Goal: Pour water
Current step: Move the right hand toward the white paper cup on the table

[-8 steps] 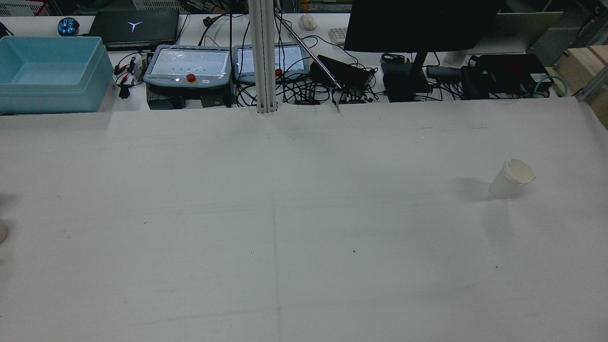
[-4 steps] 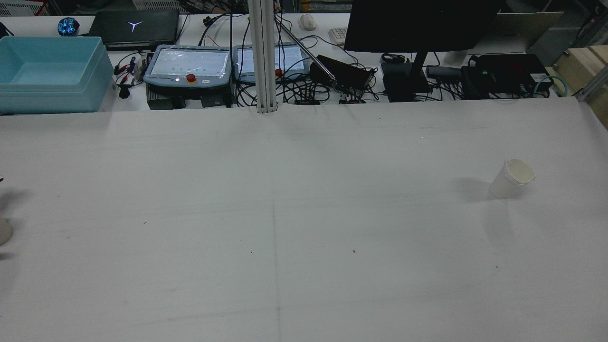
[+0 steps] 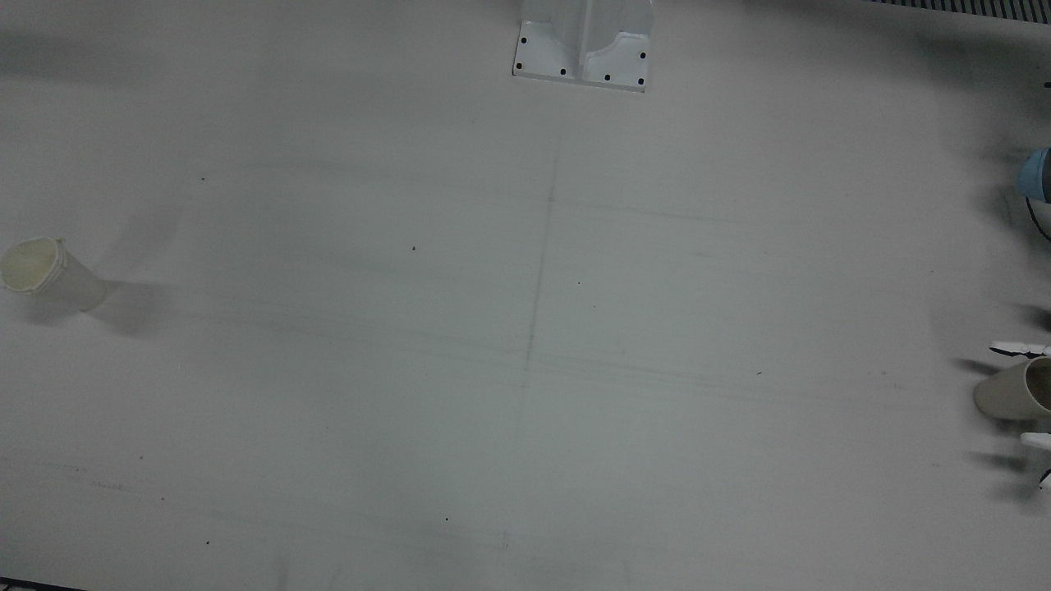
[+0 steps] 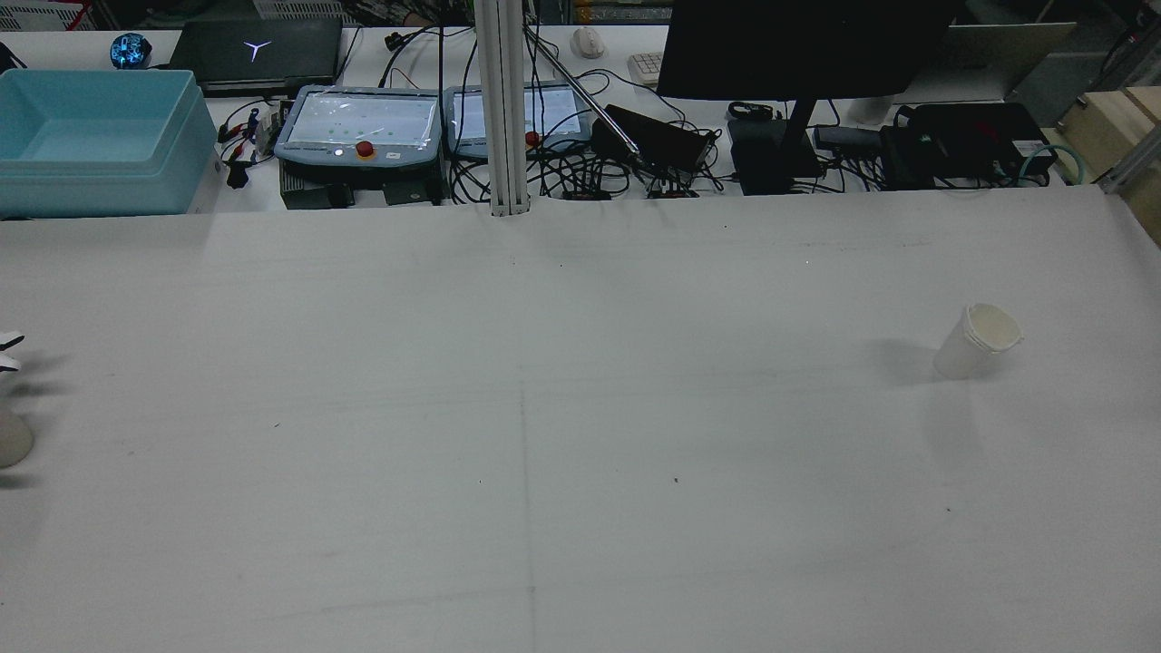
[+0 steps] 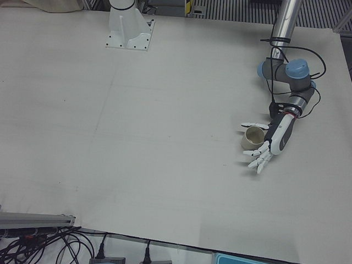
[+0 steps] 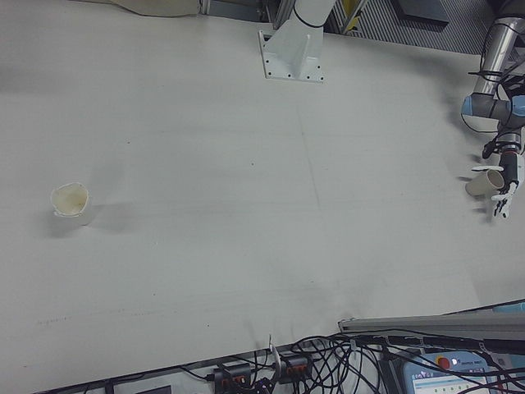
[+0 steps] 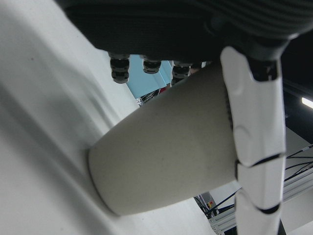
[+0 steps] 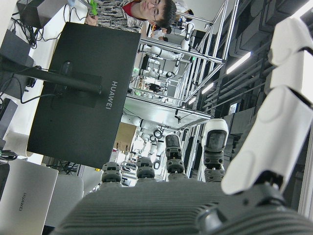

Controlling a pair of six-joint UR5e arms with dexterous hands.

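Note:
A beige paper cup [image 5: 252, 137] stands well in from the table's edge on my left side. My left hand [image 5: 270, 144] is around it, thumb on one side and nearly straight fingers on the other, with the cup against the palm [image 7: 166, 156]. The cup also shows in the front view [image 3: 1014, 390] and at the rear view's left edge [image 4: 13, 435]. A white paper cup [image 4: 978, 341] stands far off on my right side [image 6: 70, 202]. My right hand [image 8: 254, 147] shows only in its own view, fingers straight, holding nothing, facing away from the table.
An arm pedestal [image 3: 583, 45] is bolted at the table's near-robot edge. Behind the far edge stand a turquoise bin [image 4: 95, 141], teach pendants [image 4: 358, 127], cables and a black monitor [image 4: 798, 45].
In the rear view the beige cup has slid further in from the left edge, and my left hand's white fingertips have come into sight above it. The white cup has not moved.

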